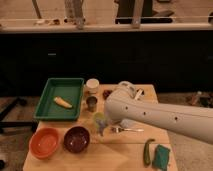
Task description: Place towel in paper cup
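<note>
Bowls stand at the near left of the wooden table (112, 159): an orange bowl (44, 143) and, just to its right, a dark maroon bowl (76, 139). Behind them lies a green tray (50, 114) with a banana (62, 102) inside it. Just right of the tray's far corner stands the paper cup (92, 85), upright, with the dark metal cup (91, 103) in front of it and a small green cup (99, 118) nearer still. The gripper (103, 125) hangs well above the table near the green cup, right of the maroon bowl, at the end of the thick white arm (160, 117) that reaches in from the right. Whether it is spread or pressed together cannot be told. A pale grey-blue scrap under it looks like the towel (101, 132), well apart from the paper cup. A fork (127, 130) lies just beyond, and farther right a cucumber (147, 152) lies beside a teal sponge (161, 156).
</note>
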Motion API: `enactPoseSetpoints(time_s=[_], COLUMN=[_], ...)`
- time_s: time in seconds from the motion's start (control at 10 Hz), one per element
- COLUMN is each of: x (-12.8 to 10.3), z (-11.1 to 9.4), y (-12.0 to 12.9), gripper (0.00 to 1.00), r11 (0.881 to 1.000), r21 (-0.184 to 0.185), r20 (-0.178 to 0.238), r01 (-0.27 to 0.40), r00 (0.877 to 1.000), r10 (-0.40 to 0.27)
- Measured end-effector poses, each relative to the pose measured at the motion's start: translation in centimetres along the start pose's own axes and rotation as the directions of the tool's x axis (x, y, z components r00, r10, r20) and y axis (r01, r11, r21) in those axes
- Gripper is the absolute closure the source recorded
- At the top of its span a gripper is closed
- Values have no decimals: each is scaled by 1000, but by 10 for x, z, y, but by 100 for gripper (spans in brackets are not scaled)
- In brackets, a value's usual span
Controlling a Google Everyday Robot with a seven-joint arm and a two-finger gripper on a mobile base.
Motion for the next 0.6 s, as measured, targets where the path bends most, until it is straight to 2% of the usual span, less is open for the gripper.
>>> enactPoseSetpoints(time_s=[0.3, 0.6], x=[6, 8], z=[13, 32], y=[-29, -50], gripper=[100, 100], r11=[1000, 999], r21=[-9, -40], r20=[-5, -21], r01=[5, 17], r00=[1000, 1000], r10=[-5, -18])
